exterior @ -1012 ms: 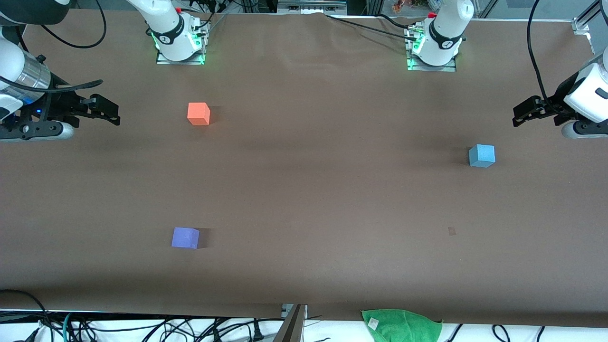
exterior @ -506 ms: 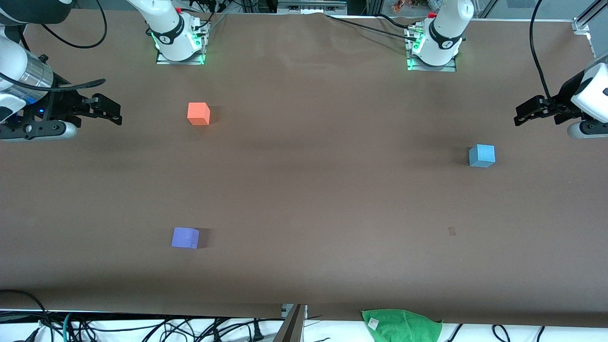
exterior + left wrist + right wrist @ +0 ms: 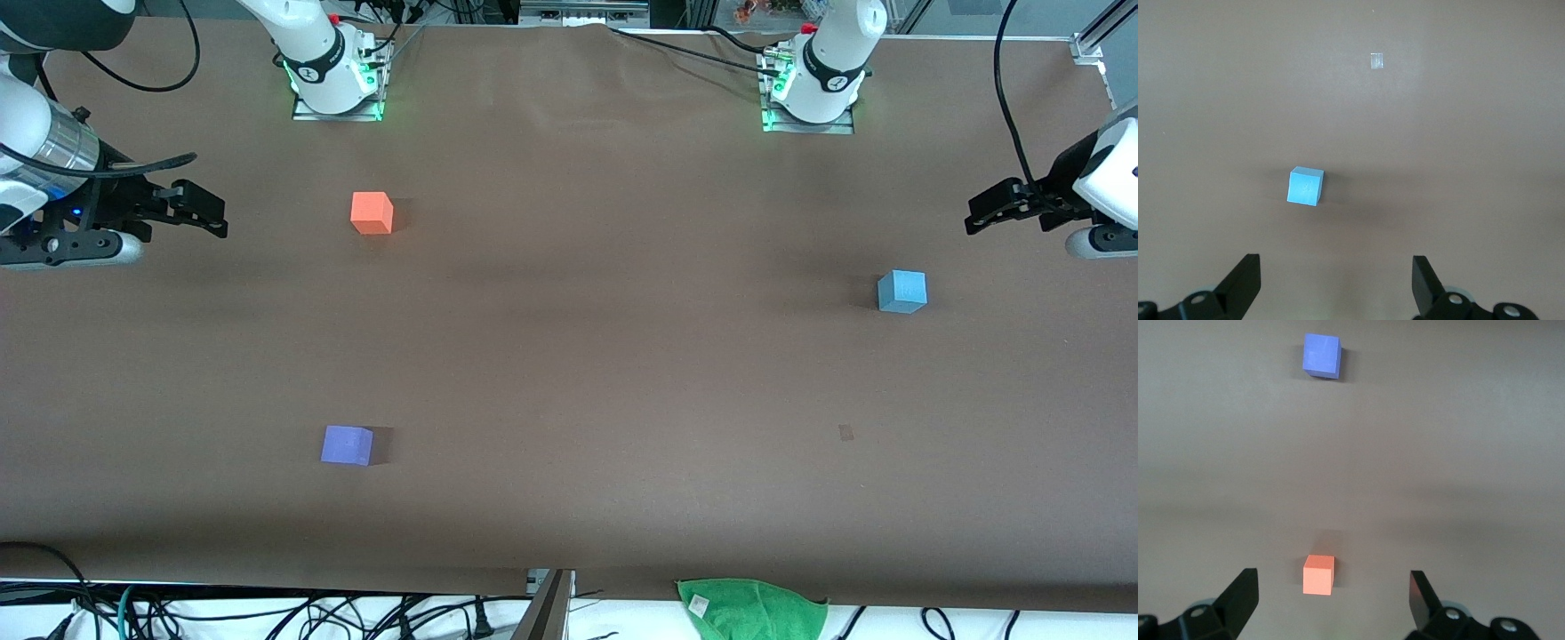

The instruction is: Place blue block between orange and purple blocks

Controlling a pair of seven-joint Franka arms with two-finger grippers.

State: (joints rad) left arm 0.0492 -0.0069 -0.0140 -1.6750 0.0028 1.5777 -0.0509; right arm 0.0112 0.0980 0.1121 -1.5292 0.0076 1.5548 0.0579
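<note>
Three cubes on the brown table point(image 3: 569, 356), one of each colour: one blue block point(image 3: 902, 292), one orange block point(image 3: 372, 213), one purple block point(image 3: 347, 444). Also one green cloth point(image 3: 754, 608) at the table's camera-side edge, and one small pale tape mark point(image 3: 845, 432) on the surface.

Blue block sits toward the left arm's end of the table, well apart from the other two. From the blue block, the orange one lies at roughly 9 o'clock in the front view and the purple one at roughly 8 o'clock. Orange and purple are both toward the right arm's end, purple nearer the front camera, orange at 12 o'clock from it, with bare table between them.

Left gripper point(image 3: 978, 219) hangs in the air over the left arm's end of the table, at about 1 o'clock from the blue block, fingers spread wide and holding nothing (the left wrist view shows the blue cube between and ahead of the two fingertips point(image 3: 1245, 277)). Right gripper point(image 3: 209, 215) hangs over the right arm's end, at about 9 o'clock from the orange block, fingers also wide apart and empty.

Versus a second ago: both grippers have stayed practically still; all three cubes unmoved.
</note>
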